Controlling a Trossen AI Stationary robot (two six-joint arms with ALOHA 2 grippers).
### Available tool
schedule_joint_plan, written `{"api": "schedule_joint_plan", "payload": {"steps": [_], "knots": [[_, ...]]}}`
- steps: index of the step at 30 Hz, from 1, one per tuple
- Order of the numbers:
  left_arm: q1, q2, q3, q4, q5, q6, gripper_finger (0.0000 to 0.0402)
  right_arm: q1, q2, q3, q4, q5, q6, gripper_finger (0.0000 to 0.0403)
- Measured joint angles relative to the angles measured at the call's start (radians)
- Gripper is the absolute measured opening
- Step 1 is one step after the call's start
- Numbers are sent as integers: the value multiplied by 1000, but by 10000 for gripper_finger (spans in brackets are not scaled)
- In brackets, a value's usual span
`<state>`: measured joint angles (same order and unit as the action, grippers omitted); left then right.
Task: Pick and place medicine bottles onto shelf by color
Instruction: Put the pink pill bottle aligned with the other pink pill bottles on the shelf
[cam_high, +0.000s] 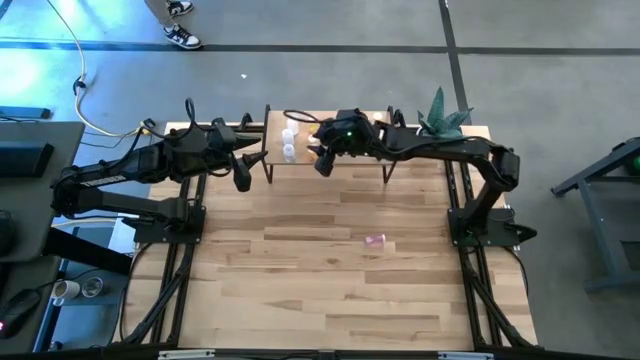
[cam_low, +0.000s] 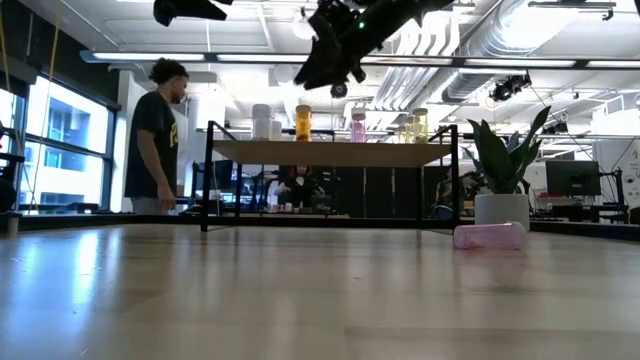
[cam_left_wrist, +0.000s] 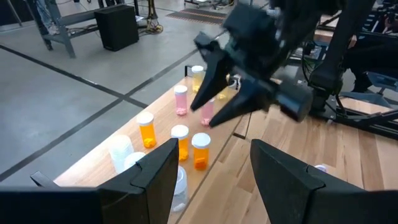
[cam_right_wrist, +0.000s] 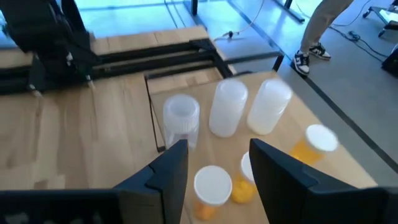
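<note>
The left gripper hangs open and empty off the shelf's left end. On the shelf stand clear, orange, pink and yellow medicine bottles. The right gripper (open, holding nothing) hovers above the shelf's front edge. One pink bottle lies mid-table.
</note>
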<state>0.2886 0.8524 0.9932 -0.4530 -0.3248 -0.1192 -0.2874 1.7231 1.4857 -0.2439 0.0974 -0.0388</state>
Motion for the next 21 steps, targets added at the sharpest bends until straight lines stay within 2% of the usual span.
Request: {"api": "schedule_joint_plan", "payload": {"steps": [10, 16, 21], "knots": [[0, 0, 0, 0, 4, 87, 191, 33, -151, 0, -75, 0, 220, 163], [0, 0, 0, 0, 44, 147, 191, 83, -223, 0, -194, 0, 400, 163], [0, 0, 0, 0, 81, 195, 191, 137, -231, 0, -345, 0, 551, 163]]}}
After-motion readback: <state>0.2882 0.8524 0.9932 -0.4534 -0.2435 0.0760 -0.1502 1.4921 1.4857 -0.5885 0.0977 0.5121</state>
